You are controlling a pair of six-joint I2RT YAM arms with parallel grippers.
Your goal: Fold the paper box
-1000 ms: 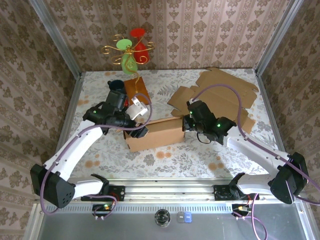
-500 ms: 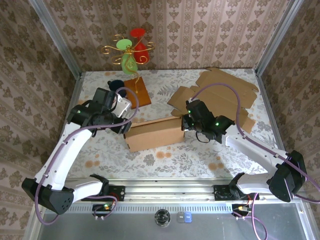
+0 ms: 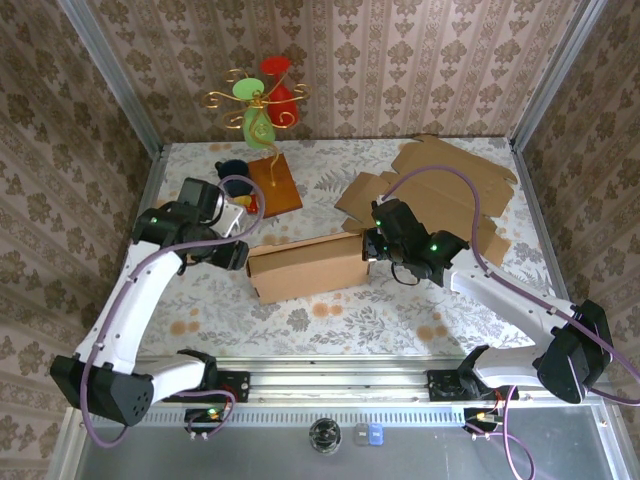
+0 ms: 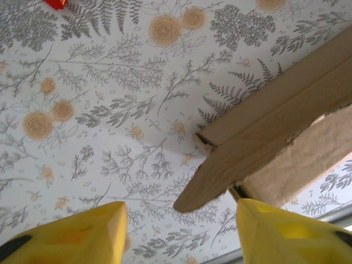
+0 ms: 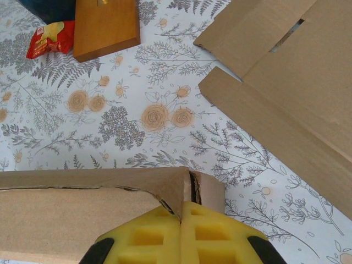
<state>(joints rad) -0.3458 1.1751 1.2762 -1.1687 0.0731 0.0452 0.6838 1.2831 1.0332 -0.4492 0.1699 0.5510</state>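
Floral tabletop [image 3: 330, 180], long brown paper box [image 3: 305, 268], end flap [image 4: 209, 181] loose

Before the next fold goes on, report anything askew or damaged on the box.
The paper box has its end flap jutting out untucked at the corner, and the cut edge beside it looks ragged. Nothing else stands out.

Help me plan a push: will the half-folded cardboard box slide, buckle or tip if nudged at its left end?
The paper box probably slides easily: it looks like hollow, thin cardboard lying flat on the table. Its loose end flap would likely bend before the body moves. Tipping seems unlikely, since it lies low and long.
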